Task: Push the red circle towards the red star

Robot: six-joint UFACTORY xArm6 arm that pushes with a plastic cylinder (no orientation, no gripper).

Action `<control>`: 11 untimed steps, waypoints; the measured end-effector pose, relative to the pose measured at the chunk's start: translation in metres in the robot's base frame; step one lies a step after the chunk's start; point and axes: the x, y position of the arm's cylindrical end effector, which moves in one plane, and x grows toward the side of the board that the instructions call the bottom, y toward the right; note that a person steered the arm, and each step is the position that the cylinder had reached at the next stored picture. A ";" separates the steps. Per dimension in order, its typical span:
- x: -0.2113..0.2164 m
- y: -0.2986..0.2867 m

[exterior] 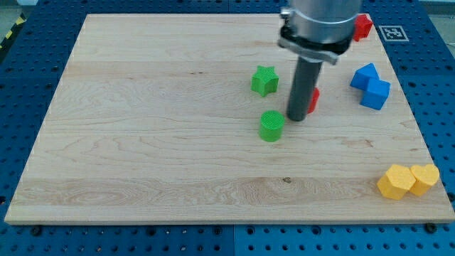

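Note:
A red block (314,100) shows only as a sliver behind my rod, right of centre; its shape cannot be made out. Another red block (363,26) sits at the view's top right, partly hidden by the arm's body, shape unclear. My tip (296,118) rests on the board just left of the hidden red block, touching or nearly touching it, and right of the green circle (271,126).
A green star (264,80) lies up-left of my tip. Two blue blocks (370,86) sit together at the right. Two yellow blocks (407,180) sit near the board's bottom right corner. The wooden board (142,142) ends in blue pegboard.

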 end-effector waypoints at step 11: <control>-0.162 0.055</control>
